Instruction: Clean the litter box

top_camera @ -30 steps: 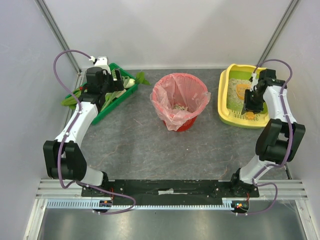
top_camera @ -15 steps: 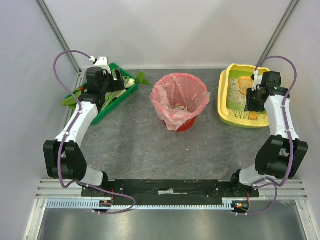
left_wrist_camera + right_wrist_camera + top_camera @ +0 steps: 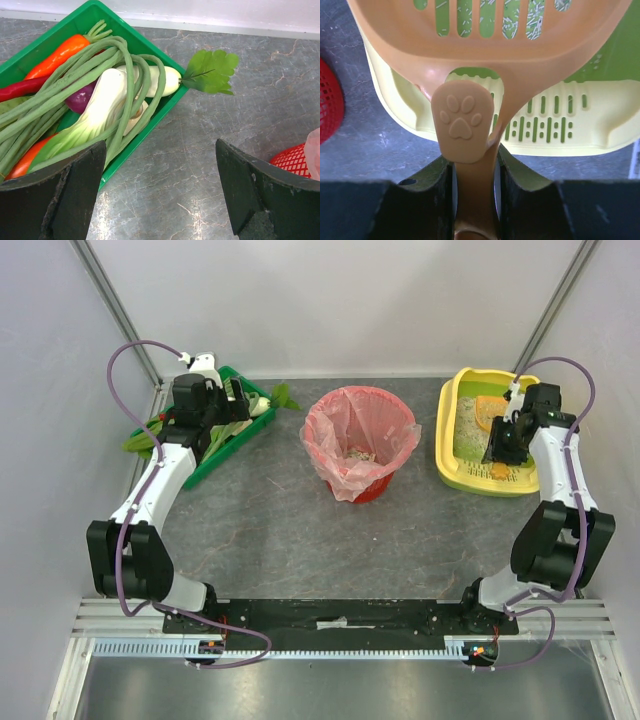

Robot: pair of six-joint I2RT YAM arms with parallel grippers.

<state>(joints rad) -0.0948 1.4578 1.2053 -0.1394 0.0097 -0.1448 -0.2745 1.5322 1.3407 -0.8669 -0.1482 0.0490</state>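
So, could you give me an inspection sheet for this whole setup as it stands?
Surface: grey marbled table.
Job's things: yellow litter box at far right, beige litter inside; orange slotted scoop over it.
Clutter: green tray of vegetables at far left; red basket with a pink bag in the middle, some litter inside.
End effectors: left end effector open and empty beside the green tray; right end effector shut on the scoop handle.
Cables: purple cables loop along both arms; no snag seen.
Surroundings: pale walls; nothing else seen.

scoop [image 3: 485, 52] blade cut off at top edge (litter box [image 3: 615, 117] too)
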